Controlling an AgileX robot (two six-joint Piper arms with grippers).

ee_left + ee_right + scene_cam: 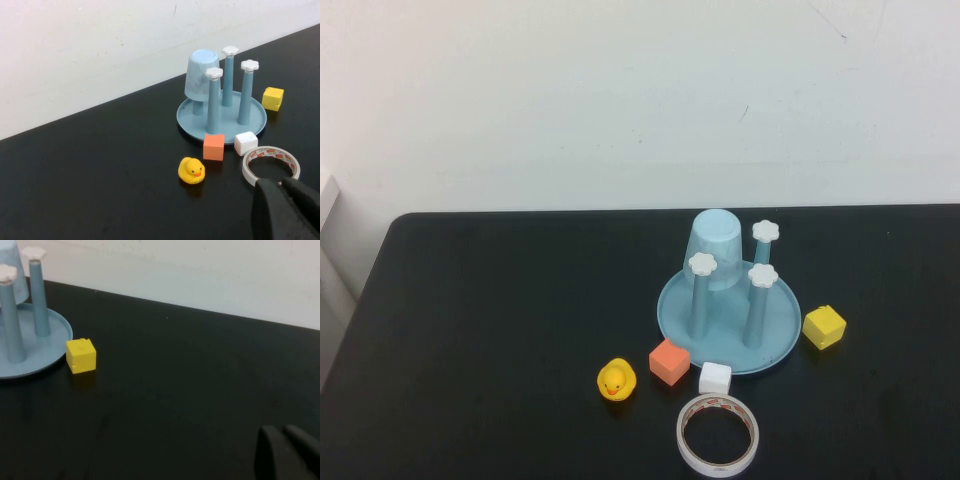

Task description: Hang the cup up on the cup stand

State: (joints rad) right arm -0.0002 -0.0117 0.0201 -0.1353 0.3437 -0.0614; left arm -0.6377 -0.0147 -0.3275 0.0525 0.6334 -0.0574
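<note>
Cup point(716, 246) sits upside down over the far-left post of the cup stand point(775, 345), on the black worktop point(500, 330). Left pincer point(284, 186) & right pincer point(283, 431) both pressed together, holding nothing, well clear of stand.

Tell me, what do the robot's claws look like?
Only the fingertips show. The left gripper has chunky black fingers with rounded tips and a matte finish, pressed together, near the tape roll. The right gripper looks the same: two plain rounded black fingers, shut, over the black table. No cables or markings are visible, and no arms.
</note>
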